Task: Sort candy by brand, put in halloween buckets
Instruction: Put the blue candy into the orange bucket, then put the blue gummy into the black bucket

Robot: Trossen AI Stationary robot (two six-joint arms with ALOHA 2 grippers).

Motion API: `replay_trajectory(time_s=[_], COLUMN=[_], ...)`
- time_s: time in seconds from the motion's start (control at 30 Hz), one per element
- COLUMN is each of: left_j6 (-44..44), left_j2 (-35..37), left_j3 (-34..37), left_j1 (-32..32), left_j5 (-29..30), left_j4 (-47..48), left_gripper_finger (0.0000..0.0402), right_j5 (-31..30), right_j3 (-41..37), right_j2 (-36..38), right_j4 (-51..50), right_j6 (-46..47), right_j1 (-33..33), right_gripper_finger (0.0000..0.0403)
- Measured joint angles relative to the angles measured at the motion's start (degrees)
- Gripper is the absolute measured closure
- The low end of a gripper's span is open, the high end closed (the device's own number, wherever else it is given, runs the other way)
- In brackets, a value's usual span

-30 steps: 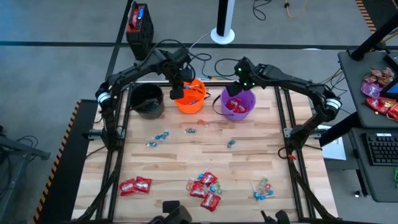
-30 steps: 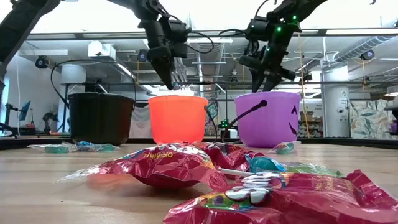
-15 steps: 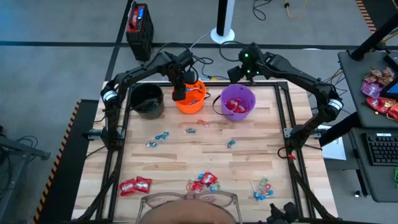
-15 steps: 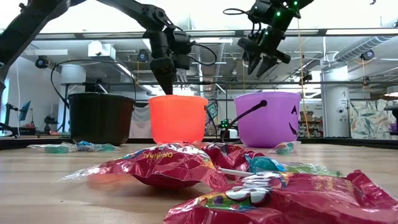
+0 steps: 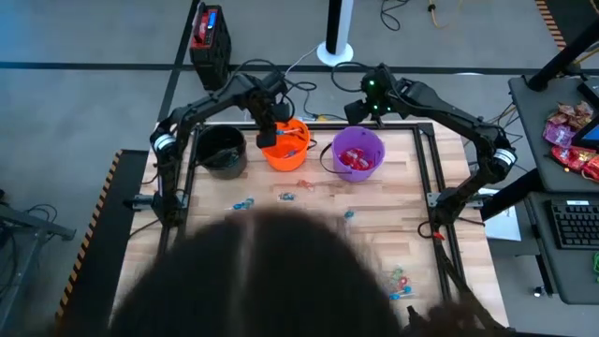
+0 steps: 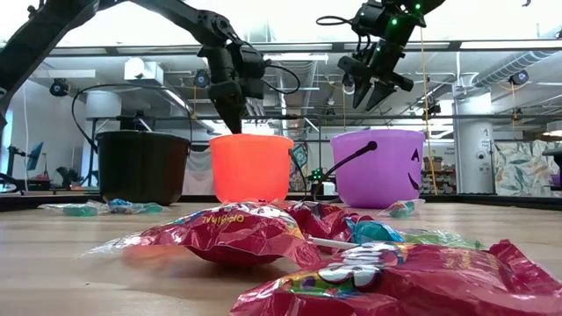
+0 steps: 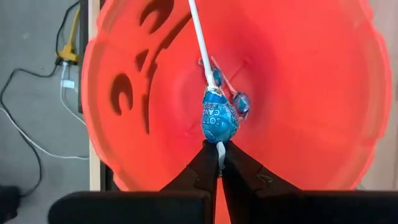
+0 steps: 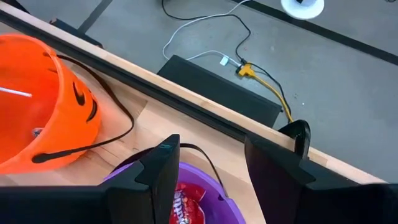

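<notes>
Holding a blue lollipop by its wrapper tail, the closed left hand hangs directly over the orange bucket. Recommend releasing only while centred, clear of the rim. Right hand stands open and empty above the purple bucket.

The wood table had three buckets in a back row: black, orange, purple. Red packets and small blue candies lay scattered on it.

Grey floor, white pole base, exposed ceiling ducts.
</notes>
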State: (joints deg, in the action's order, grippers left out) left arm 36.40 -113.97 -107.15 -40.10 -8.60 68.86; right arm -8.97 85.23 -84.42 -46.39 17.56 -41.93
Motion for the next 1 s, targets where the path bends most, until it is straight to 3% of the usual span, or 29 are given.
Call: replay_trajectory(time_s=[0.1,0.3,0.67,0.8,0.93,1.0], left_j6=[-0.08,-1.29,-7.59,-14.30,-22.21,-24.74], left_j2=[0.30,-0.32,-1.05,-0.84,-0.51,-0.33], left_j3=[0.00,0.00,-1.13,-6.81,-16.86,-21.59], left_j1=[-0.63,-1.07,-0.35,0.08,2.33,4.64], left_j5=[-1.18,-3.39,-2.68,-3.55,-11.73,-11.84], left_j4=[1.71,0.81,1.11,3.41,6.30,6.19], left_gripper_finger=[0.0401,0.0393,0.0295,0.0284,0.0286,0.0290], right_j5=[0.55,0.15,1.03,8.24,19.75,22.75], right_j3=[0.00,-0.12,-0.37,0.58,0.83,0.76], right_j2=[0.00,-0.15,-0.11,2.47,6.18,8.09], right_j4=[-0.02,0.10,-0.43,-6.01,-13.42,-15.98], right_j6=[2.15,-2.63,-7.15,-6.41,1.19,3.27], right_j1=[0.00,0.00,0.04,0.06,0.99,2.86], right_gripper_finger=[0.0229,0.0229,0.0229,0.0229,0.0229,0.0229])
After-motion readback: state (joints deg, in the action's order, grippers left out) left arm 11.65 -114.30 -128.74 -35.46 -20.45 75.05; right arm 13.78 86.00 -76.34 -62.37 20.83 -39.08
